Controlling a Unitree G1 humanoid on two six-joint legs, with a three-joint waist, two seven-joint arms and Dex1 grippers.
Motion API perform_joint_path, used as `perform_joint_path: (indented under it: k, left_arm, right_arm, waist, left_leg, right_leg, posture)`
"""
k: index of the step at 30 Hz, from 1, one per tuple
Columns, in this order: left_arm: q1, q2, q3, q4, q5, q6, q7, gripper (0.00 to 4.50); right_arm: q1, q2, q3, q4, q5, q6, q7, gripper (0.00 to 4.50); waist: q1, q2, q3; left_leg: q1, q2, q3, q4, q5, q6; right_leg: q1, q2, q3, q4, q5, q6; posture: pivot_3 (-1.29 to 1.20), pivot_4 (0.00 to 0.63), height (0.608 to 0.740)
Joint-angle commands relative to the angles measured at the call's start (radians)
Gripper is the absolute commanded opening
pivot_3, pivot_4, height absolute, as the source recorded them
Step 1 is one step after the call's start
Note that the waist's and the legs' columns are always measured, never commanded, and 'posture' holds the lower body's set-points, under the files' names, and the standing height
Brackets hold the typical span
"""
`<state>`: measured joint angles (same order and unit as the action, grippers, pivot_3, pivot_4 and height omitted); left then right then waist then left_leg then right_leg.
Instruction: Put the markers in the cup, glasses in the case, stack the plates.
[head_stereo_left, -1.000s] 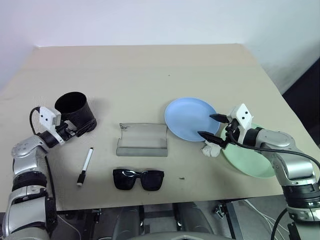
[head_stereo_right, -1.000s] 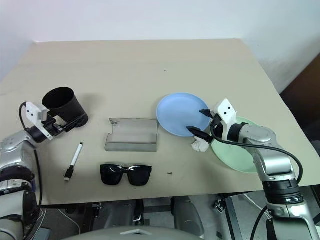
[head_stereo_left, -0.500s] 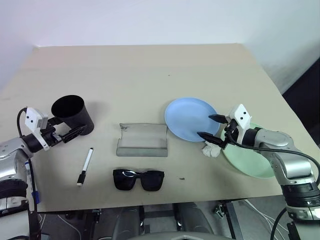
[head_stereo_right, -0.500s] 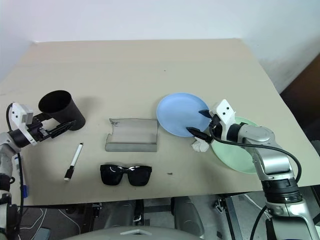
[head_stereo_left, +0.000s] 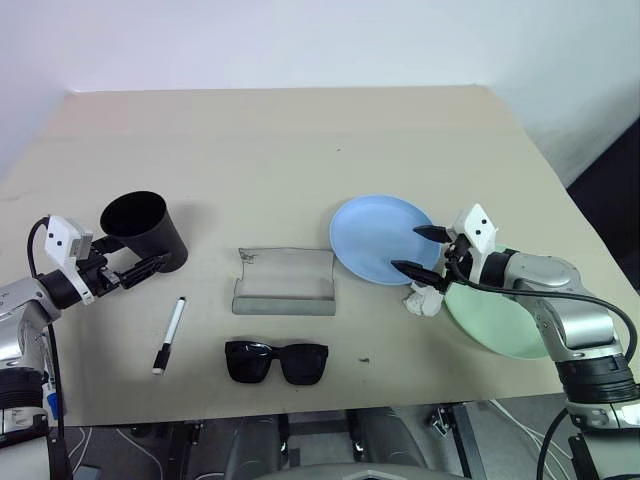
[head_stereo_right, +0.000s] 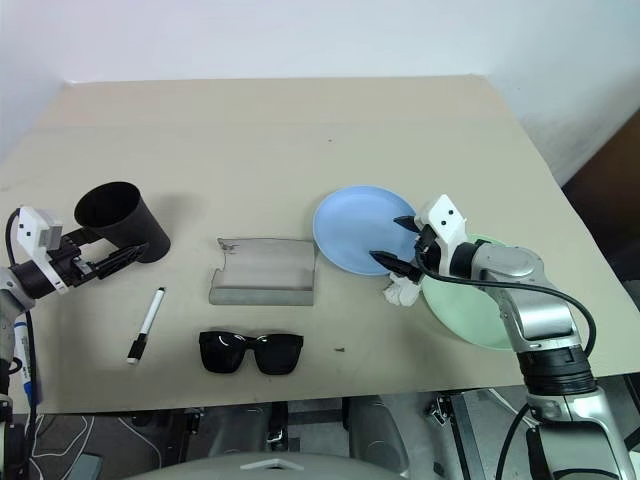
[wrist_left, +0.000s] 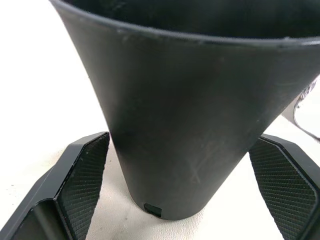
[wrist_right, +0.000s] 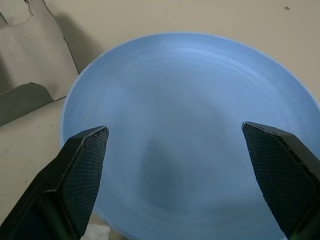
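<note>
Fingers spread wide on both arms: the left gripper (head_stereo_left: 140, 268) points at the base of the black cup (head_stereo_left: 145, 229) with nothing pinched, and in the left wrist view the cup's tapered wall stands between the two fingertips (wrist_left: 82, 182), apart from both. The cup stands upright on the beige table (head_stereo_left: 300, 140), near its left edge. The right gripper (head_stereo_left: 412, 250), equally wide and empty, hangs over the near-right rim of the light blue plate (head_stereo_left: 380, 235) — its right wrist view looks straight across that plate. The mint green plate (head_stereo_left: 495, 325) lies just right of the blue one, under the right arm; whether the two rims overlap cannot be told. A crumpled white tissue (head_stereo_left: 422, 299) sits by the spot where the plates meet. The grey case (head_stereo_left: 285, 280) lies open at mid-table, with the black sunglasses (head_stereo_left: 277, 360) just in front of it. One black-capped marker (head_stereo_left: 169, 333) lies flat between cup and glasses — touching neither.
</note>
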<state>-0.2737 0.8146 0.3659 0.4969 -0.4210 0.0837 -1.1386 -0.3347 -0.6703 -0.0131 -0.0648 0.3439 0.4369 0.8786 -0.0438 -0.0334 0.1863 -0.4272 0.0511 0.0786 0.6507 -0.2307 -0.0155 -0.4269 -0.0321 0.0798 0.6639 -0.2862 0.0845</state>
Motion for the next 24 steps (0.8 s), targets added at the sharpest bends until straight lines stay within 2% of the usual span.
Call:
perform_joint_path:
  k: [1,14,24]
  left_arm:
    - [0.012,0.032,-0.004,-0.026,0.022,-0.030,-0.011,4.49]
    - [0.040,0.110,0.042,-0.034,0.004,0.017,-0.020,4.49]
    - [0.090,0.183,0.115,-0.095,-0.034,0.136,-0.009,4.49]
  right_arm:
    - [-0.016,0.000,-0.011,-0.014,0.002,-0.015,0.005,4.50]
    - [-0.010,0.002,-0.002,-0.007,-0.012,-0.019,0.007,4.50]
    - [-0.046,0.004,0.012,0.029,-0.020,-0.034,0.030,4.50]
  waist:
    - [0.000,0.000,0.000]
    - [0.000,0.000,0.000]
    - [-0.001,0.000,0.000]
  left_leg:
    - [0.000,0.000,0.000,0.000,0.000,0.000]
    - [0.000,0.000,0.000,0.000,0.000,0.000]
    - [0.000,0.000,0.000,0.000,0.000,0.000]
  right_leg:
    - [0.000,0.000,0.000,0.000,0.000,0.000]
    - [0.000,0.001,0.000,0.000,0.000,0.000]
    - [0.000,0.000,0.000,0.000,-0.001,-0.002]
  posture:
    - [0.00,0.150,0.735]
    - [0.00,0.150,0.735]
    - [0.00,0.150,0.735]
